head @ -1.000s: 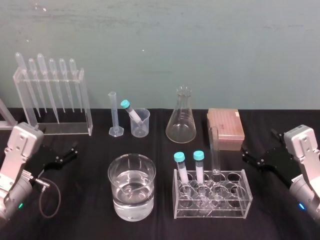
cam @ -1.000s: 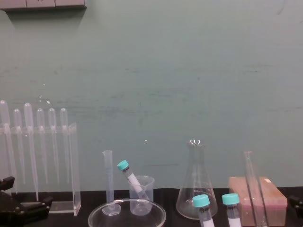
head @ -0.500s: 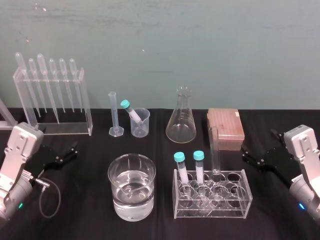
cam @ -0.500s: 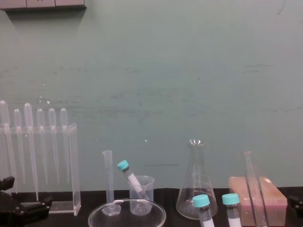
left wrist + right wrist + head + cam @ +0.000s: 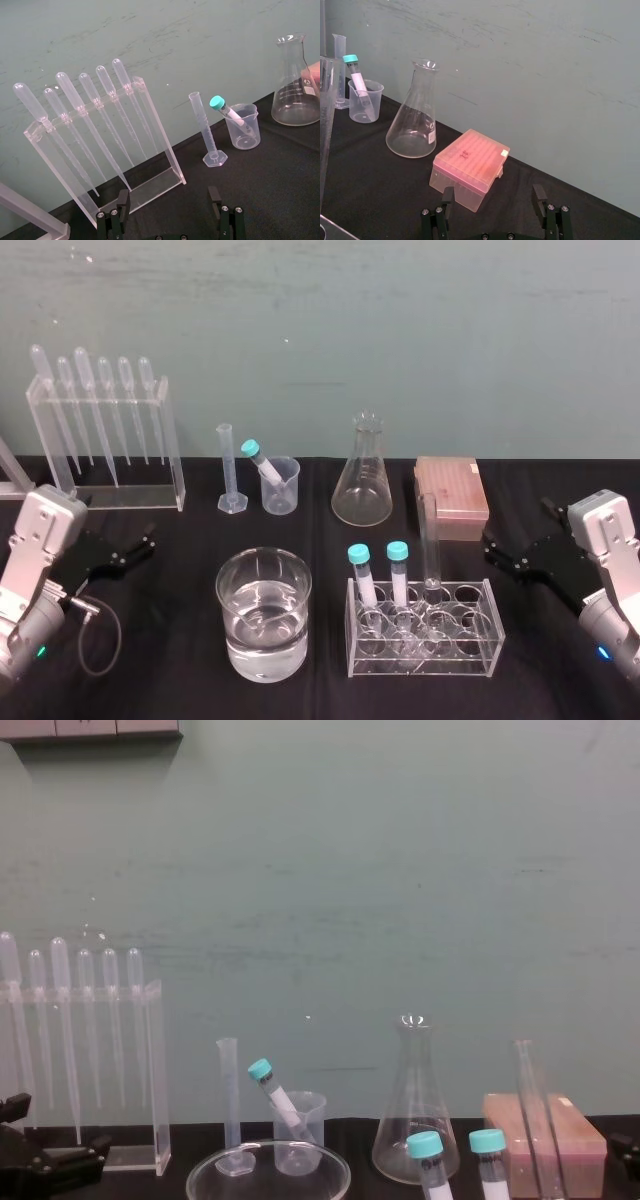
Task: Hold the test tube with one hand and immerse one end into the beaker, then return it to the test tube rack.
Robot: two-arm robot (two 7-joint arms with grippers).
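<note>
glass test tube (image 5: 432, 535) may tip if our right gripper (image 5: 497, 550), spread wide like our left gripper (image 5: 140, 545), bumps the capped tubes (image 5: 397, 575) beside it.

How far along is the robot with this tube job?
Nothing looks done. The long clear glass test tube stands in the clear plastic rack; the left gripper and right gripper sit open, empty. Grasping, dipping into the wide glass beaker, returning: all left.

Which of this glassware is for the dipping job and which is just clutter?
Job: test tube, beaker, clear rack holding it; left pincer, right pincer parked open, far left and right.
Clutter: pipette stand, graduated cylinder, small plastic beaker, conical flask, pink box, cyan-capped tubes.
</note>
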